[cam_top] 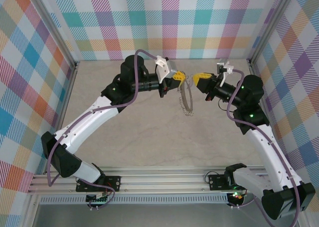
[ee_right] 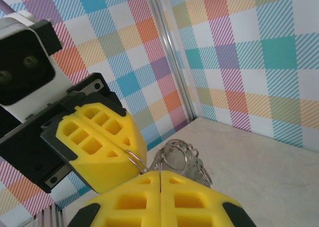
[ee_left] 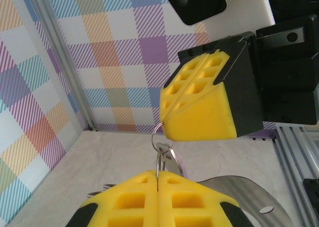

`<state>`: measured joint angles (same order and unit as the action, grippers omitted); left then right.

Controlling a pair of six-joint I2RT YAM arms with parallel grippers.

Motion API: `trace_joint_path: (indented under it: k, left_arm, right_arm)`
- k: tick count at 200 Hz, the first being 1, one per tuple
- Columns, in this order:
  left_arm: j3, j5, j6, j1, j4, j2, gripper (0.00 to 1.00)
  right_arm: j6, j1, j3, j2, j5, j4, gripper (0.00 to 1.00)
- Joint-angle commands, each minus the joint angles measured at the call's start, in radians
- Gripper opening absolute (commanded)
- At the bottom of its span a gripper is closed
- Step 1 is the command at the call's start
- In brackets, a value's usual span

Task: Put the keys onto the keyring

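Item: keyring (cam_top: 187, 101), hanging from its top between the two arms. Left gripper (cam_top: 179, 79), at the keyring's top, is keeping its fingers pressed together, pinching a wire loop. Right gripper (cam_top: 196, 80), just beside the keyring's top, is likewise pressing shut on a small loop. Key (ee_left: 180, 164) is showing as a lilac sliver behind those loops. Threading is seemingly under way, and whether the key is already hanging on the keyring cannot be told.

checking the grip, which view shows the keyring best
Top external: the keyring hangs as a fringed arc below the left gripper and right gripper. The left wrist view catches a small loop above its fingertips; the right wrist view, a bunch of rings.
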<state>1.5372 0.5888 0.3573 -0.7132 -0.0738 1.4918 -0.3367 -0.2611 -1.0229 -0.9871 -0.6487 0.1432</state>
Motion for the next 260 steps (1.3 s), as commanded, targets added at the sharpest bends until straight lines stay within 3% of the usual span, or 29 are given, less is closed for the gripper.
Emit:
trace_joint_path:
  k: [1, 260]
  left_arm:
    - [0.047, 0.021, 0.017, -0.018, 0.011, 0.010, 0.00]
    - [0.064, -0.003, -0.002, -0.038, 0.034, 0.022, 0.00]
  right_arm:
    - [-0.024, 0.005, -0.020, 0.008, -0.034, 0.068, 0.00]
    - [-0.035, -0.009, -0.003, -0.028, -0.057, 0.065, 0.00]
